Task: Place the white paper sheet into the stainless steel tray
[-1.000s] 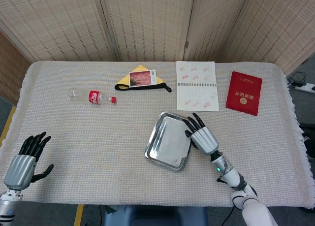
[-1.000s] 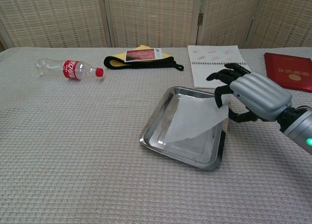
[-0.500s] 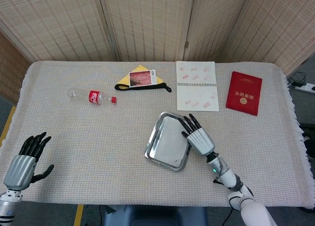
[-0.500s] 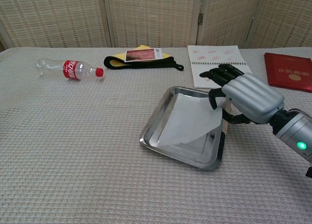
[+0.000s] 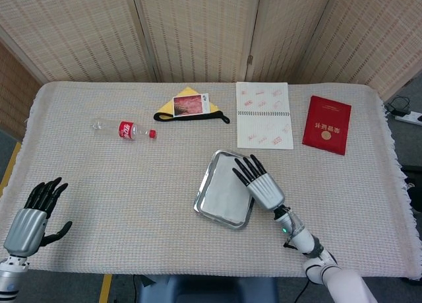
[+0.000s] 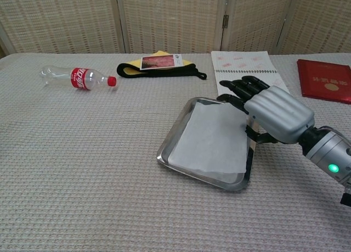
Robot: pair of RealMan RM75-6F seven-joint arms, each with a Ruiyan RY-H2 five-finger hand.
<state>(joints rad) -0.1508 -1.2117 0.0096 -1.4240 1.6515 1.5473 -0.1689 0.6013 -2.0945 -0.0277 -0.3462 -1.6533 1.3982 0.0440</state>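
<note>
The white paper sheet (image 5: 226, 192) (image 6: 211, 139) lies flat inside the stainless steel tray (image 5: 204, 181) (image 6: 174, 135), which sits on the cloth right of the table's middle. My right hand (image 5: 261, 183) (image 6: 274, 112) hovers over the tray's right side. Its fingers (image 6: 241, 90) are stretched out and apart above the sheet's far right corner, and its thumb hangs outside the right rim. The sheet's right edge is partly hidden under the palm. My left hand (image 5: 30, 217) hovers at the near left edge of the table, fingers spread and holding nothing.
A plastic bottle with a red label (image 5: 125, 129) (image 6: 77, 77) lies at the far left. A yellow cloth with a black strap and a card (image 5: 191, 107) (image 6: 159, 65), an open spiral notebook (image 5: 264, 115) (image 6: 244, 71) and a red booklet (image 5: 327, 125) (image 6: 324, 79) line the far side.
The right hand moved left over the tray and lowered the sheet it was pinching. The sheet went from raised at its right corner to lying flat. The left hand stayed still.
</note>
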